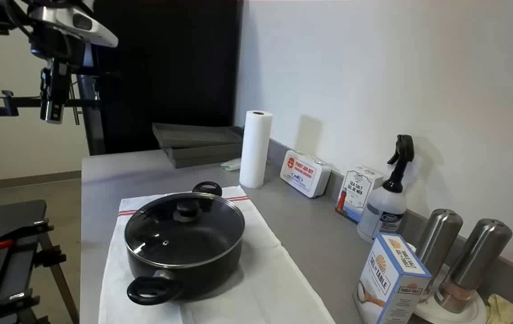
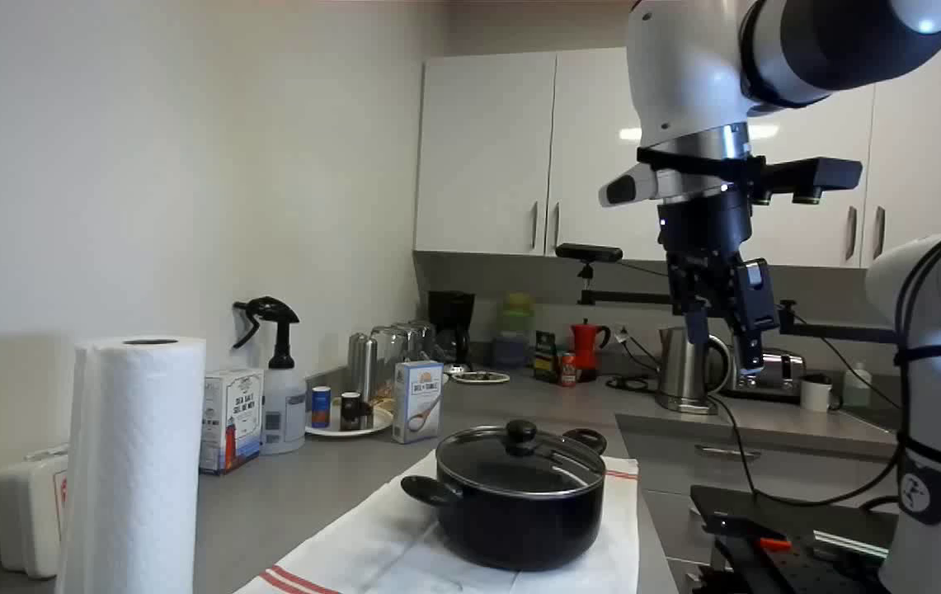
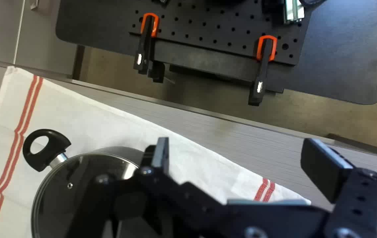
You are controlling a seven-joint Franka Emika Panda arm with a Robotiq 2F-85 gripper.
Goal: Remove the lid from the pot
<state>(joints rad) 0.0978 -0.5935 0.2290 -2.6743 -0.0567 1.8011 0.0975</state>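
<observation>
Glass lid [image 1: 184, 236], one; well apart from it, one Robotiq gripper [image 3: 242, 162], two fingers [image 3: 325, 170] spread. Lid sits on one pot [image 2: 519, 528], two side handles [image 2: 430, 490], one striped towel [image 1: 274, 279] beneath. Right, in an exterior view: two salt boxes [image 1: 384, 281], two steel grinders [image 1: 476, 258].

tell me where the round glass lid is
In both exterior views, the round see-through glass lid sits on the wide black pot; in the wrist view it is at lower left, partly hidden by the black pincer.
</observation>
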